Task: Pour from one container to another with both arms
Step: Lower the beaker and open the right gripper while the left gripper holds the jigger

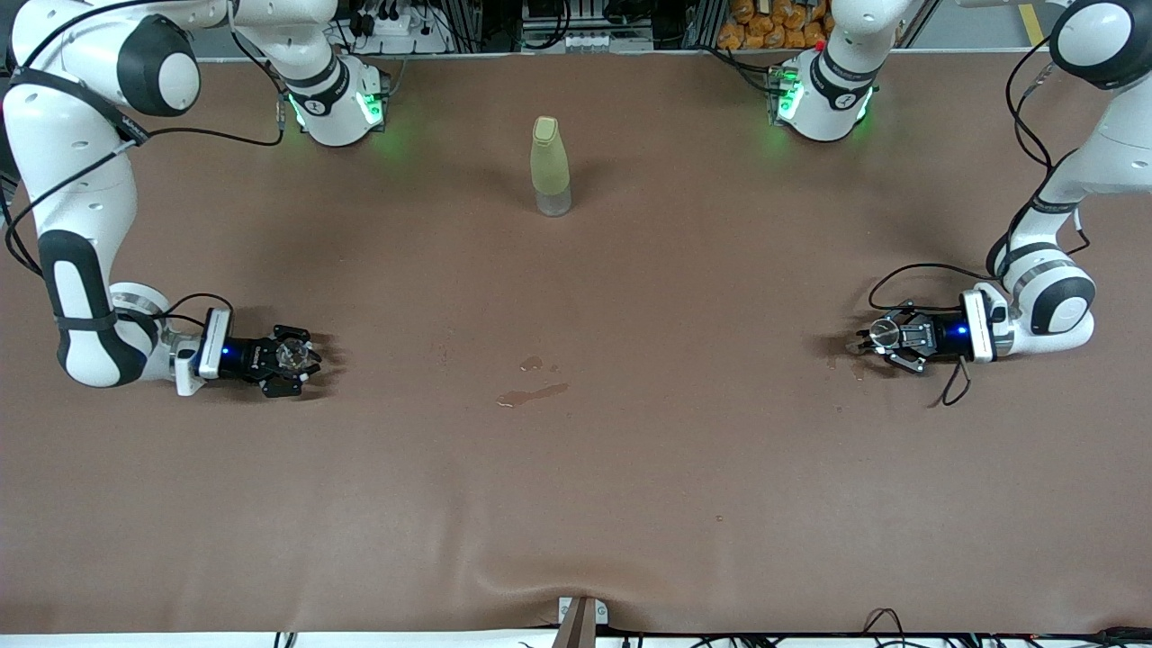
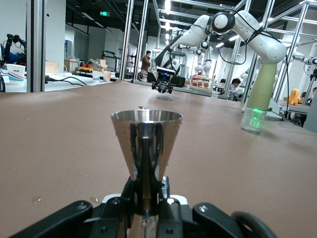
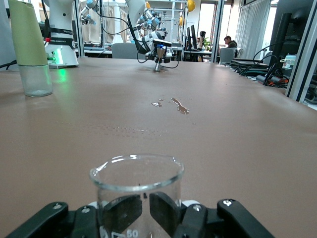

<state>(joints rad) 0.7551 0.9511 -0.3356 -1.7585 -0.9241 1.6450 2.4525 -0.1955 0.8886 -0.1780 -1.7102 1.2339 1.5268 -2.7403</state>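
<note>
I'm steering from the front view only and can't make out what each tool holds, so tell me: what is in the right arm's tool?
Observer: The right tool is shut on a clear glass beaker with a pouring lip, standing upright.
Operator: Anything in that beaker?
Observer: It looks empty; I see no liquid through the glass.
Operator: And the left one?
Observer: The left tool is shut on a shiny metal cone cup, wide mouth up, gripped at its narrow bottom.
Operator: Is the bottle's lower part see-through?
Observer: Yes, the bottle has a clear base under a pale yellow-green sleeve.
</note>
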